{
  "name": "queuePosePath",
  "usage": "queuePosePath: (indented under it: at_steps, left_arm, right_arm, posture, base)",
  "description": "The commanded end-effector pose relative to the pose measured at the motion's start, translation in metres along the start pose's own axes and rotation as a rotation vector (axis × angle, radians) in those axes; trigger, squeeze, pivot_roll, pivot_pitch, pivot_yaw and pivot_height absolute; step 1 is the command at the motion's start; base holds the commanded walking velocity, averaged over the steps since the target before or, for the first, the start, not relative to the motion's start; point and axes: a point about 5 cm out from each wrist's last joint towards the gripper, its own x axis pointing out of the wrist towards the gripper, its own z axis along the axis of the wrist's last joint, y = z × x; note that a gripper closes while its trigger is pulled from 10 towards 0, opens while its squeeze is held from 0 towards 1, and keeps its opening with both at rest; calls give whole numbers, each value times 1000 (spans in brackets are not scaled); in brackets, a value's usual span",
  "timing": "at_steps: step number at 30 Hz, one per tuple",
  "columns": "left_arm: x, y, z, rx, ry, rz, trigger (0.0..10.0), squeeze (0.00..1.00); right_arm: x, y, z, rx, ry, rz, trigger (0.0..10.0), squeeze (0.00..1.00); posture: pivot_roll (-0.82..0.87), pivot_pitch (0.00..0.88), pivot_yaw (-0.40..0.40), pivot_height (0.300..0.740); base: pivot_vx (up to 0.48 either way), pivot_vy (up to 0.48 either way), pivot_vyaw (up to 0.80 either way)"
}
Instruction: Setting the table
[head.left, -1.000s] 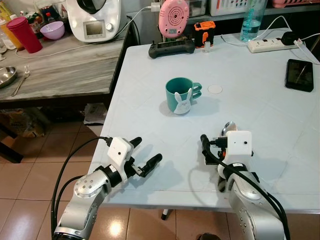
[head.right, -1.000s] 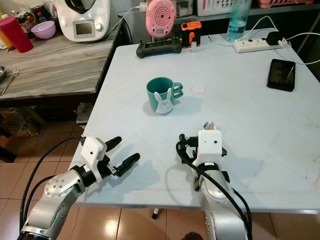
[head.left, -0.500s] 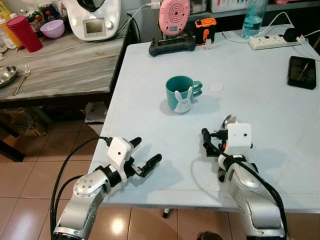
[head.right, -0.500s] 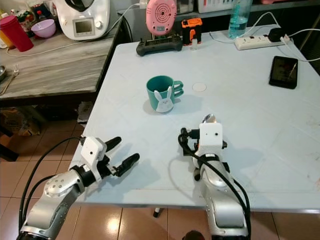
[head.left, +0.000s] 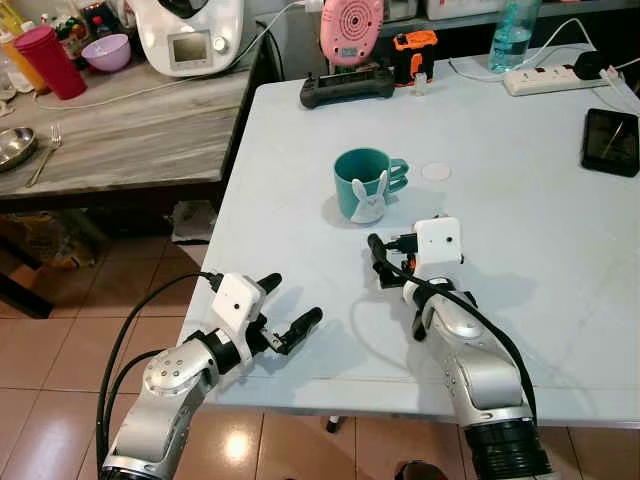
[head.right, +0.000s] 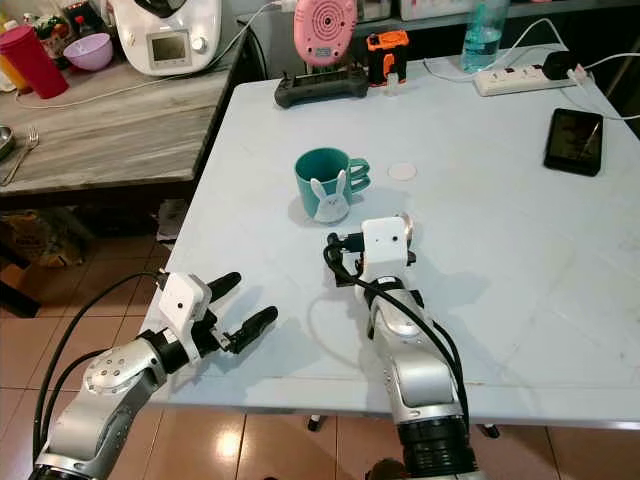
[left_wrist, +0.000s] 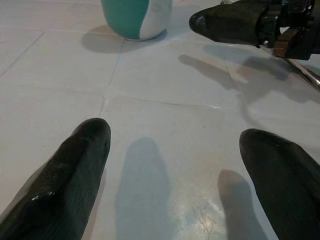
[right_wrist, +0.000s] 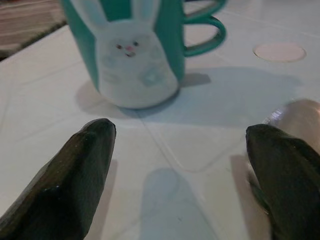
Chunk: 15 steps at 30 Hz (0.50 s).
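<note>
The teal bunny mug (head.left: 364, 183) stands upright mid-table on the pale table (head.left: 540, 260), handle to the right. Your right gripper (right_wrist: 185, 165) sits just near of it, fingers spread wide, a spoon bowl (right_wrist: 295, 117) beside one finger. Your left gripper (head.left: 288, 315) hovers wide open at the near-left table edge.

phone (head.left: 610, 142): far right of right gripper (right_wrist: 182, 150), lying flat, screen dark
power strip (head.left: 540, 80): well beyond it, to the right
controller (head.left: 345, 88): well beyond it, black, just before pink speaker (head.left: 351, 30)
white disc (head.left: 436, 171): near, just ahead
red cup (head.left: 43, 60): far left, on side counter (head.left: 130, 140)
</note>
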Motion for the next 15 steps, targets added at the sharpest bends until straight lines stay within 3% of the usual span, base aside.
queuePosePath:
  at_steps: [1, 9, 12, 15]
  left_arm:
    - [-5, 2, 2, 17, 13, -1, 10000, 0]
    - [-2, 1, 15, 27, -31, -39, 10000, 0]
    - [2, -2, 16, 41, -30, -78, 10000, 0]
    - [3, -2, 15, 42, -28, -80, 10000, 0]
  right_arm:
    - [-4, 6, 5, -4, -32, 4, 10000, 0]
    - [-27, -4, 14, -34, -49, -118, 10000, 0]
    - [-41, -11, 6, 30, 20, -197, 10000, 0]
    - [-43, -13, 4, 24, 27, -207, 10000, 0]
  posture:
    - [-221, 161, 166, 740]
    - [-234, 159, 163, 740]
    - [-258, 160, 170, 740]
    - [-258, 160, 170, 740]
  base:
    - [0, 0, 0]
    - [0, 0, 0]
    - [0, 0, 0]
    - [0, 0, 0]
